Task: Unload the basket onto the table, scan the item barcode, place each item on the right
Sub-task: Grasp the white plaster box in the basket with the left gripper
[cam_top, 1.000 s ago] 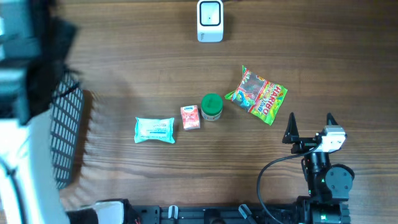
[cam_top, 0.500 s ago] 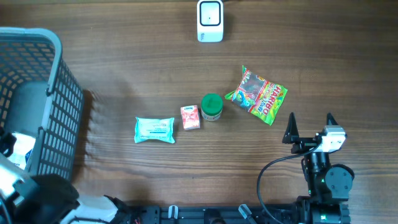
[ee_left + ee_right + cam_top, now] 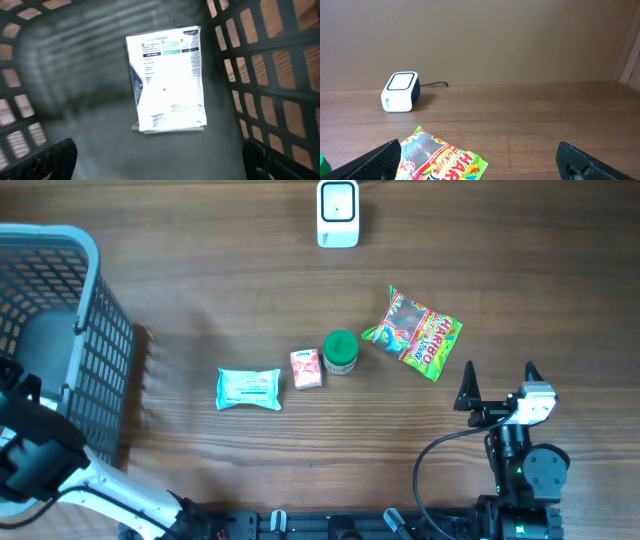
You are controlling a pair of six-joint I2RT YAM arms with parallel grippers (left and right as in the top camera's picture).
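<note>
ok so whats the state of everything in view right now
left gripper: open, empty, over the white box
right gripper: open, empty
basket: upright, holding the white box
white box: lying flat on the basket floor, printed side up
scanner: upright, nothing in front of it
Haribo bag: lying flat
green-lidded jar: upright, lid on
small red carton: beside the jar
wipes pack: lying flat

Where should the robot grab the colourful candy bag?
Probably by the thin edge nearest the right gripper, coming down from above. The candy bag lies flat on the table, so its sides offer little to pinch, while a flattened edge should fit between the open fingers.
</note>
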